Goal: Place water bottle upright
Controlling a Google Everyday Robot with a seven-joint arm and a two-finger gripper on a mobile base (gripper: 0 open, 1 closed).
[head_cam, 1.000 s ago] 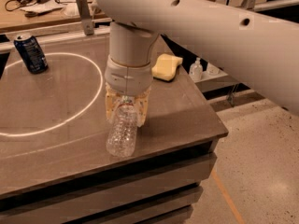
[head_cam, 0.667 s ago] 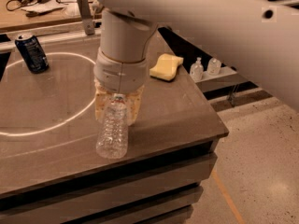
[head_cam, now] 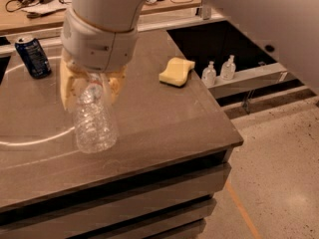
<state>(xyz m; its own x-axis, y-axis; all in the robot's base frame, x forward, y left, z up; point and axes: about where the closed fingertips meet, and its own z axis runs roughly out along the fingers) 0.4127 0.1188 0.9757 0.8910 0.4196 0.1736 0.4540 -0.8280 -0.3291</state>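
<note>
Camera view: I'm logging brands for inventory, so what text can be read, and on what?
No text can be read.
Dark blue drink can: markings unreadable.
Water bottle, gripped at its top by the pincer: no legible label.
Two pump bottles: labels too small.

At the near left of the table, the tan-fingered gripper (head_cam: pixel 93 91), white at its wrist, is clasping the clear, ribbed water bottle (head_cam: pixel 94 123). The brown-grey table (head_cam: pixel 164 126) is bearing a thin white circle line (head_cam: pixel 30 142), while a dark blue can (head_cam: pixel 32 56) is standing far left and a pale yellow sponge (head_cam: pixel 177 71) is lying far right.
</note>
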